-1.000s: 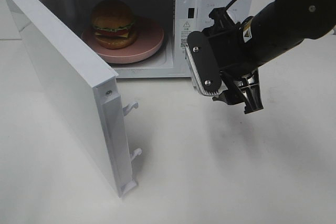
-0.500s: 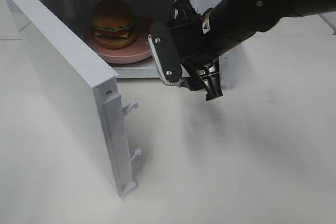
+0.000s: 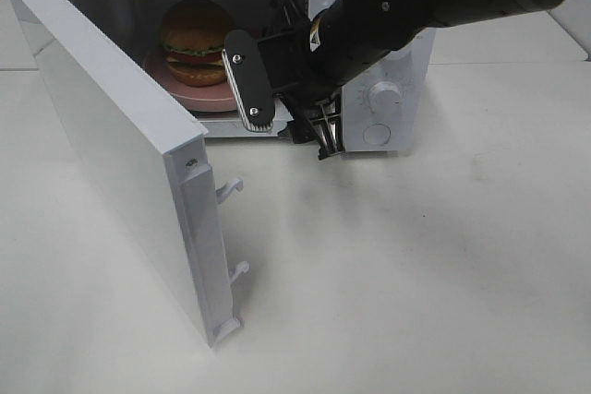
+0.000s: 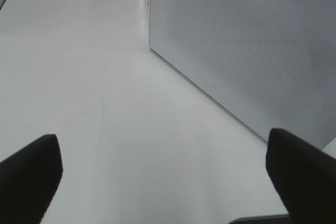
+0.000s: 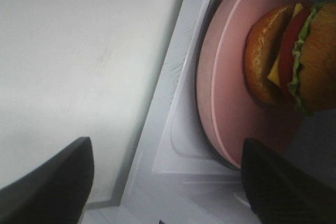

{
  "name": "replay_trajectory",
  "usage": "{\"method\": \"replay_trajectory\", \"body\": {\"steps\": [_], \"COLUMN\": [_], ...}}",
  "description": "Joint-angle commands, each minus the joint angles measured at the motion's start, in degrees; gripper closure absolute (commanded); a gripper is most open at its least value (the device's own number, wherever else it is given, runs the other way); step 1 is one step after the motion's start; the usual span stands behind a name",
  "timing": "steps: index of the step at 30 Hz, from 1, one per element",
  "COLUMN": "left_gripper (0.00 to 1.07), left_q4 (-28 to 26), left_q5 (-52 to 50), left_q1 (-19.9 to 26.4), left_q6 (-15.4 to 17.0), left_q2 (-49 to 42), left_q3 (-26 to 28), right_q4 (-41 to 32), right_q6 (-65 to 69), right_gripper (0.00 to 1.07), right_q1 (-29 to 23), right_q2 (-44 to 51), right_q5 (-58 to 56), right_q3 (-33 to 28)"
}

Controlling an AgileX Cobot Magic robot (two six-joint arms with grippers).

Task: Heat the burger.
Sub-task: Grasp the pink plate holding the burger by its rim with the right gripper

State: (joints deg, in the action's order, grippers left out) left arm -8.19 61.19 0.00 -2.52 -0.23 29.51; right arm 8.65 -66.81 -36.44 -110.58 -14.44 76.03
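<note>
no text, label or number on the microwave (image 3: 388, 62) can be read.

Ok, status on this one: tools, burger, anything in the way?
Left tool open, empty. Right tool open, empty, at microwave mouth. Burger on pink plate inside. Door wide open, right tool in its closing path.

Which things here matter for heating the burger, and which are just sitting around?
For the job: burger, pink plate under it, microwave, its open door, upper dial, right tool at the opening.
Just there: white table, left tool over the table near the door.
</note>
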Motion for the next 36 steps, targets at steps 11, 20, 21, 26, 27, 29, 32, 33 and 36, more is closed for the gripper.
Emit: {"method": "replay_trajectory", "body": {"steps": [11, 20, 21, 26, 27, 29, 32, 33, 36], "left_gripper": [0.09, 0.09, 0.09, 0.09, 0.09, 0.09, 0.09, 0.09, 0.09], "left_q4": [-0.2, -0.2, -0.2, -0.2, -0.2, -0.2, -0.2, -0.2, -0.2], "left_q5": [0.2, 0.2, 0.2, 0.2, 0.2, 0.2, 0.2, 0.2, 0.2], "left_q1": [0.1, 0.1, 0.1, 0.1, 0.1, 0.1, 0.1, 0.1, 0.1], "left_q6": [0.3, 0.3, 0.3, 0.3, 0.3, 0.3, 0.3, 0.3, 0.3], "left_q2": [-0.7, -0.7, -0.7, -0.7, -0.7, -0.7, -0.7, -0.7, -0.7], "left_q3": [0.1, 0.1, 0.1, 0.1, 0.1, 0.1, 0.1, 0.1, 0.1], "right_q4": [0.2, 1.9, 2.4, 4.7, 4.7, 4.9, 4.9, 4.9, 4.9], "right_q6": [2.5, 9.1, 10.2, 15.2, 15.2, 15.5, 15.4, 15.4, 15.3], "right_gripper": [0.31, 0.31, 0.31, 0.31, 0.31, 0.31, 0.31, 0.31, 0.31], "right_q1": [-1.2, -1.2, -1.2, -1.2, -1.2, -1.2, -1.0, -0.6, -0.6], "right_q2": [-7.8, -13.9, -14.5, -17.6, -17.6, -18.8, -20.5, -21.4, -22.6], "right_q5": [-0.3, -2.0, -2.2, -3.7, -3.7, -4.2, -4.8, -5.0, -5.0], "right_q3": [9.1, 16.8, 17.5, 21.5, 21.5, 22.8, 24.6, 25.5, 26.2]}}
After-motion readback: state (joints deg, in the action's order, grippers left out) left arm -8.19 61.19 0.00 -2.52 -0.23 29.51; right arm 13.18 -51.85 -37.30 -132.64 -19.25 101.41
